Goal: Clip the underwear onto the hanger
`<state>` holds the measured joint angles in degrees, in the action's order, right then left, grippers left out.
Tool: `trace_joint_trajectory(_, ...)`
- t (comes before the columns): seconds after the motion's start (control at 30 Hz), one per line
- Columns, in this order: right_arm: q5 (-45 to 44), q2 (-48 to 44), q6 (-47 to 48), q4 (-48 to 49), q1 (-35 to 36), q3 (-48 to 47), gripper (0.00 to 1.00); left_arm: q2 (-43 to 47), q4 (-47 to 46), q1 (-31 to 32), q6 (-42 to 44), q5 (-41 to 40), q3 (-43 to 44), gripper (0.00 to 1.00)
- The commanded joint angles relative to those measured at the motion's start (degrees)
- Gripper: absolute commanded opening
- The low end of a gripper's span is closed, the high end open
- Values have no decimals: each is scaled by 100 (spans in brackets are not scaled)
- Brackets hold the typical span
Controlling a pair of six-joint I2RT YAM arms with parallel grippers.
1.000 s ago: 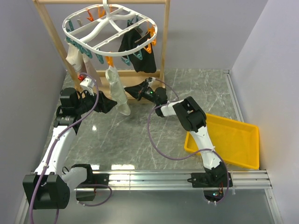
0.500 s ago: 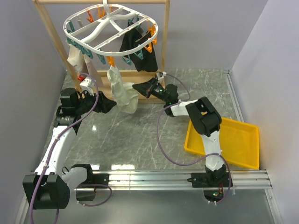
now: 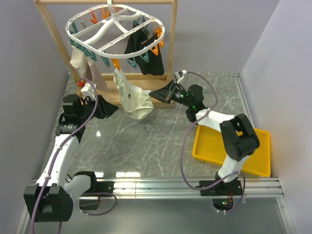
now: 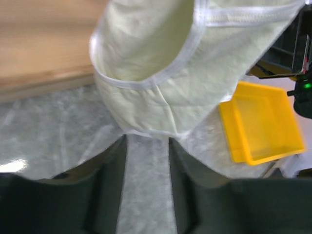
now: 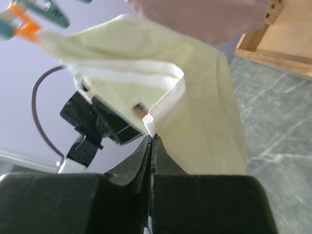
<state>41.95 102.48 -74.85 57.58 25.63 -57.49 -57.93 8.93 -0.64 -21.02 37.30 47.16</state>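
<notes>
One corner of the pale cream soft-fabric underwear (image 3: 132,100) is already held by an orange plastic clip (image 3: 115,64) on the white rounded-square plastic hanger (image 3: 163,31), upper left of centre in the top view. The other corner is not yet clipped, so I judge the job about half done. My right gripper (image 3: 155,94) is pinched tight on the waistband edge. My left gripper (image 3: 111,110) has its fingers apart, gripping nothing, just left of the garment. A second ago the underwear dangled narrow and straight; now my right arm has drawn it out rightward, spreading it
</notes>
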Motion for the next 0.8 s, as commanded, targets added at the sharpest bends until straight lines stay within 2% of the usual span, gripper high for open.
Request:
trace_joint_trajectory(0.0, 252, -895, 1137, -808, -75, 98, 0, 282, -462, 21, -727, 347, -241, 41)
trace_joint_trajectory(0.13, 340, -1335, 1683, -1179, -49, 212, 0, 379, -655, 363, -1140, 603, -374, 24)
trace_joint_trajectory(0.33, 541, -1914, 2552, -1565, 100, 370, 0, -24, -1304, 785, -1869, 182, -339, 11)
trace_joint_trajectory(0.53, 665, -2398, 4027, -2303, 644, 388, 0, -832, -2166, 1074, -2907, -38, -137, 8)
trace_joint_trajectory(0.77, 499, -2399, 4962, -2927, 1294, 151, 0, -1422, -3281, 1304, -3602, -135, -93, 7)
